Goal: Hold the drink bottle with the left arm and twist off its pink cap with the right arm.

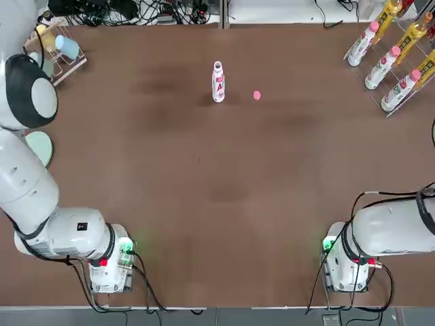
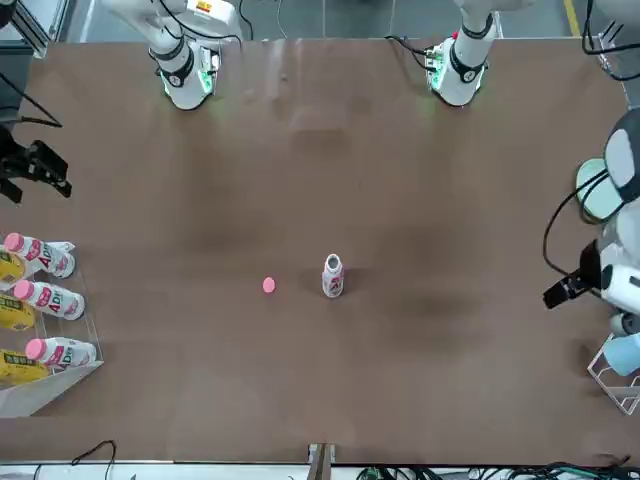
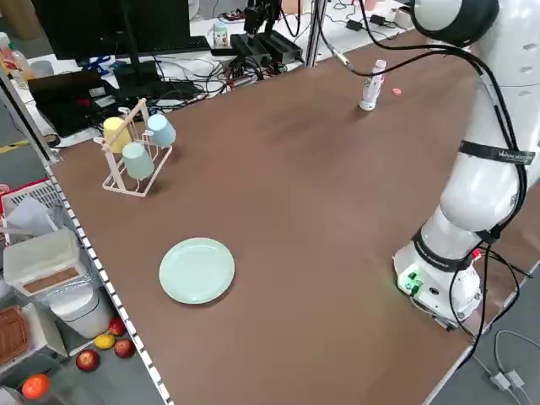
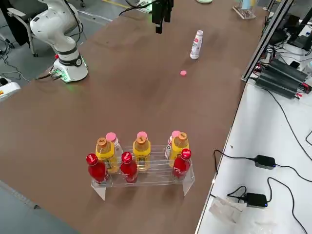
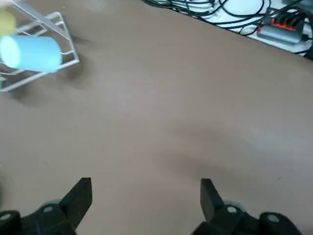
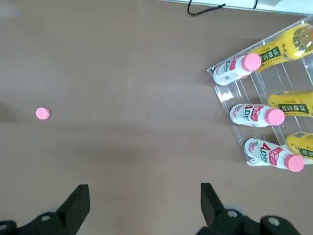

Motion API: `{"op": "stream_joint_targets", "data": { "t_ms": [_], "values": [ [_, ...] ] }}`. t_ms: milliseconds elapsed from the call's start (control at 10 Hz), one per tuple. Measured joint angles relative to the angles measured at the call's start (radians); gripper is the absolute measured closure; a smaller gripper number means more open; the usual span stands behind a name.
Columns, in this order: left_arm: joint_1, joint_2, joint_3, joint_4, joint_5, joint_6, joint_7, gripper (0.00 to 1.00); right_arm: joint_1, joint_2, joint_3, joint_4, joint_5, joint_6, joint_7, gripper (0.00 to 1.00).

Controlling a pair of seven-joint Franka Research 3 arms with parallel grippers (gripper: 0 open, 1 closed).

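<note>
Pink cap [image 1: 257, 96] lies beside the upright drink bottle [image 1: 218, 82] (grippers well apart).

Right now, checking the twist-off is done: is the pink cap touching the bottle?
Apart. The top view shows the cap lying on bare table beside the upright bottle.

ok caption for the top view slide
Uncapped bottle stands on the table, pink cap lying beside it, apart; both arms pulled back.
</note>
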Motion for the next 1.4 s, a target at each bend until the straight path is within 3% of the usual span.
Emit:
{"op": "stream_joint_targets", "data": {
  "t_ms": [300,600,1000,1400],
  "values": [
    [0.006,-0.045,0.064,0.025,-0.043,-0.136,0.155,0.03,-0.013,0.0,-0.005,0.0,0.0,-0.07,0.003,0.0],
    [0.006,-0.052,0.075,0.041,-0.045,-0.169,0.231,0.02,-0.039,0.0,-0.012,0.0,0.0,-0.078,0.002,0.0],
    [0.003,-0.088,0.075,0.05,-0.049,-0.179,0.213,0.01,-0.038,0.0,-0.007,0.0,0.001,-0.081,0.002,0.0],
    [-0.053,-0.118,0.059,0.05,-0.049,-0.2,0.016,0.02,-0.033,0.0,0.0,0.0,0.002,-0.079,0.002,0.0]
  ]
}}
